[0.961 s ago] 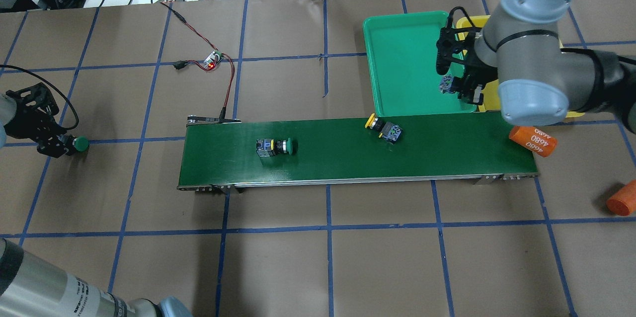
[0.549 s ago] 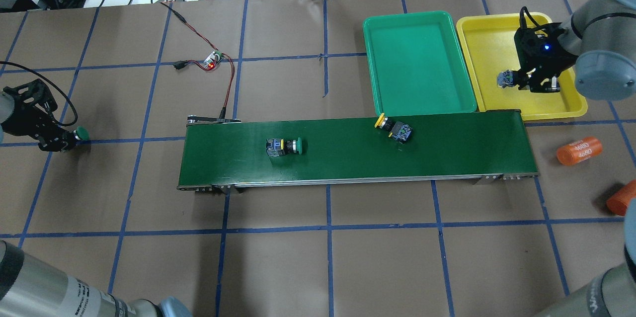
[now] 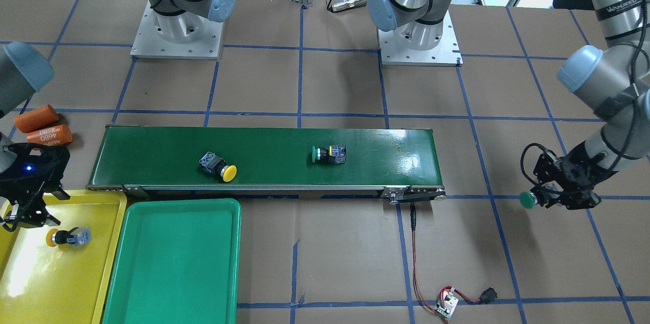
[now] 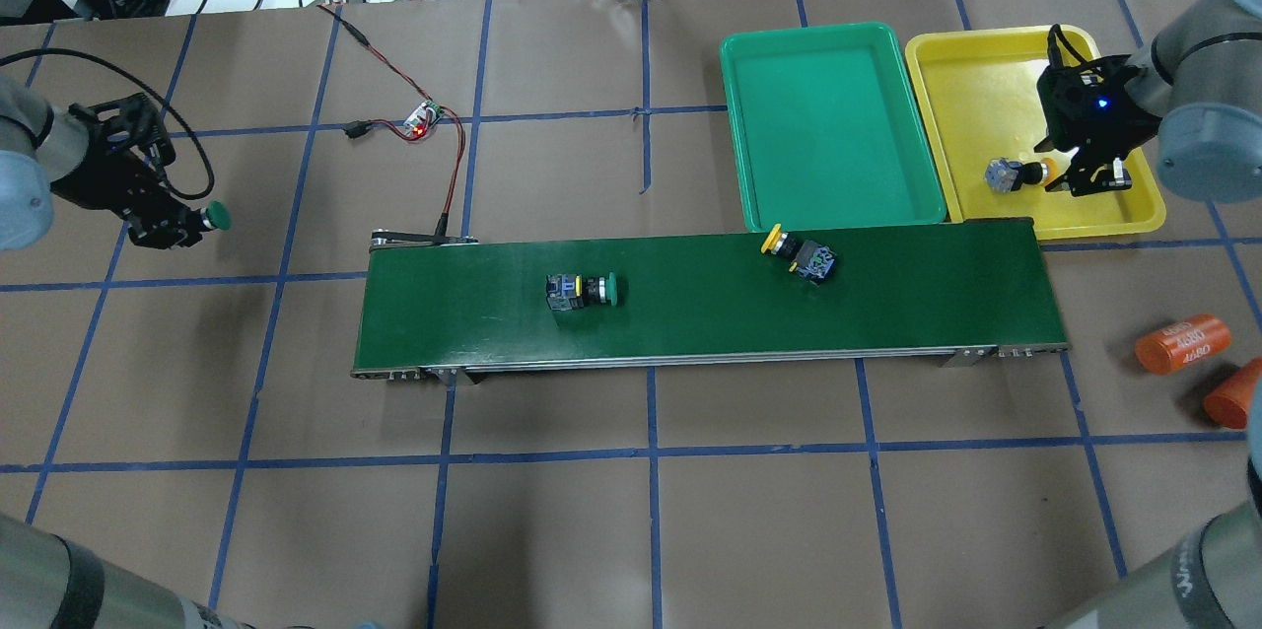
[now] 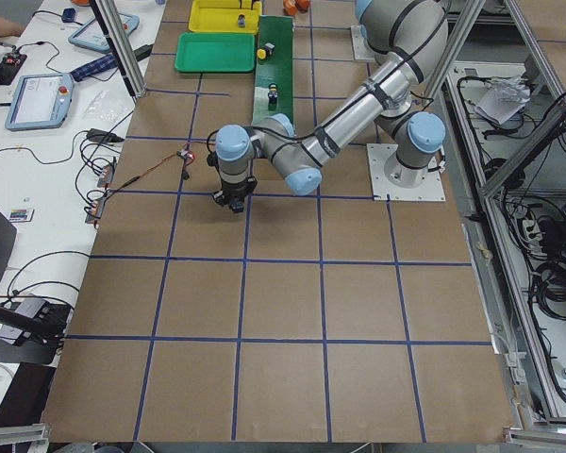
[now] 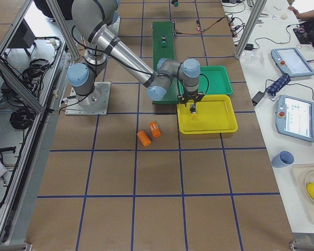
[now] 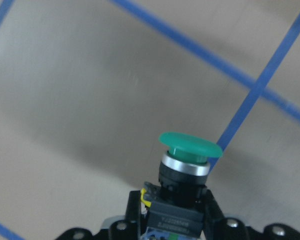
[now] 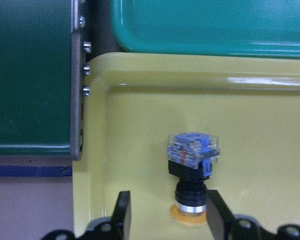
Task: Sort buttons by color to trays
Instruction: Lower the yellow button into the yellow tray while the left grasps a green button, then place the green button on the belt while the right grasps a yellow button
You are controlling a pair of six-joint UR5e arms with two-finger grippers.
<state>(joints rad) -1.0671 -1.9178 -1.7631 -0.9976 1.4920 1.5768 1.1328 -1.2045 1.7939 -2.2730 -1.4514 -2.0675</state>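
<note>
Conveyor belt [image 4: 690,314]: 2 buttons ride it, the green belt button [image 4: 582,291] and the yellow belt button [image 4: 801,254]. Both sit nearer the tray end than 1 second ago.
Yellow tray [image 4: 971,57]: it now holds 1 item, the delivered yellow button [image 4: 1016,174], lying on its side near the belt-side rim. The first sort looks complete.
Green tray [image 4: 828,116]: no button in it yet.
Right gripper [image 8: 168,214]: it has crossed from over the green tray to the yellow one. Its fingers stand apart, straddling the delivered button's cap, which appears released.
Left gripper [image 7: 172,219]: clamped on the held green button [image 7: 190,147]. It has swung forward at the table's far-left end, well apart from both trays.
Orange cylinder [image 4: 1181,343]: it has rolled away from the belt's end and now lies beside its twin.
Remaining: 3 buttons unsorted.
</note>
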